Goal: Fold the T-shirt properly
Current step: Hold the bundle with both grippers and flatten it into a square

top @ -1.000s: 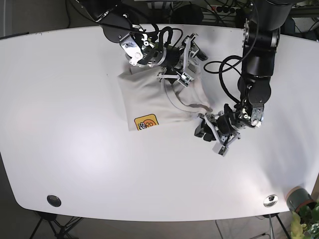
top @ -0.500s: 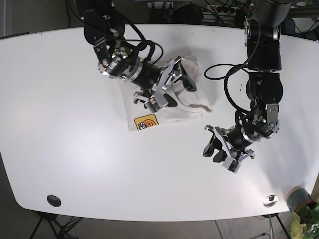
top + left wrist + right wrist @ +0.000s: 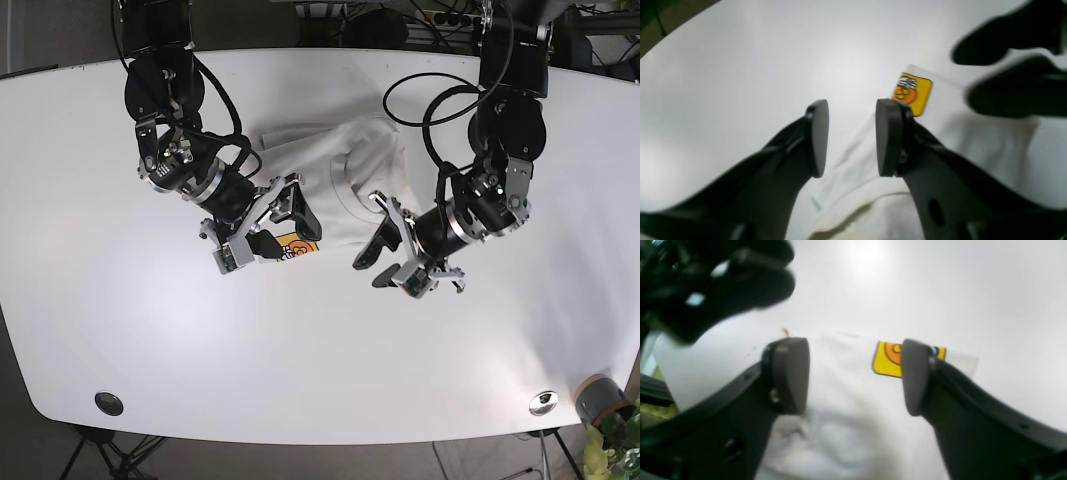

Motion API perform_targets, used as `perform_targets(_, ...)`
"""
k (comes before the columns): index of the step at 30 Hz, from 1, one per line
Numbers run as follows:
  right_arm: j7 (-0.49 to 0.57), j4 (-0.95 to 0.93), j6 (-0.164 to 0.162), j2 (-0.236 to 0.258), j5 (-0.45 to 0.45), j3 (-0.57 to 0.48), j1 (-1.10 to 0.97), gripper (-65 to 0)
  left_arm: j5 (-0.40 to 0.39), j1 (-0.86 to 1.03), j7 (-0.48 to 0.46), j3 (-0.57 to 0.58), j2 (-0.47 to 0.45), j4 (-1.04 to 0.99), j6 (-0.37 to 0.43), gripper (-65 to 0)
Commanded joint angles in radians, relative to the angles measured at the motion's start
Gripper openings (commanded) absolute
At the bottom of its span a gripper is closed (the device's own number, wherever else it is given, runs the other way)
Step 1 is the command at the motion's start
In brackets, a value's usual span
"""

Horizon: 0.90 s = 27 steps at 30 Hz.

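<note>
With both claws spread and empty, the left gripper (image 3: 392, 258) and right gripper (image 3: 262, 228) flank the T-shirt (image 3: 345, 175), seemingly to seize its near edge.

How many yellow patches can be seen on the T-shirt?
1. The yellow patch sits at the near edge of the white T-shirt, partly covered by the right tool. Other prints may be hidden in the folds.
</note>
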Motion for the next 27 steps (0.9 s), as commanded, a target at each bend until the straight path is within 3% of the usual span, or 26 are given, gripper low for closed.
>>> perform_targets(1, 0.024, -0.047, 0.01, 0.011, 0.011, 0.003, 0.056, -34.2, -0.011, 0.001, -0.022, 0.014, 0.007, 0.03, 0.004, -43.2)
perform_targets(6, 0.027, -0.156, 0.01, 0.013, 0.011, 0.003, 0.117, -44.9, -0.006, 0.082, -0.022, 0.032, 0.024, 0.062, 0.004, -43.2)
perform_targets(19, 0.132, -0.459, 0.018, 0.016, 0.01, -0.005, 0.237, -45.3, -0.006, 0.247, -0.022, 0.086, 0.018, 0.105, 0.002, -43.3)
perform_targets(27, 0.215, -0.551, 0.018, 0.017, 0.01, -0.081, 0.263, -45.3, -0.008, 0.311, -0.022, 0.083, -0.022, 0.11, 0.002, -43.3)
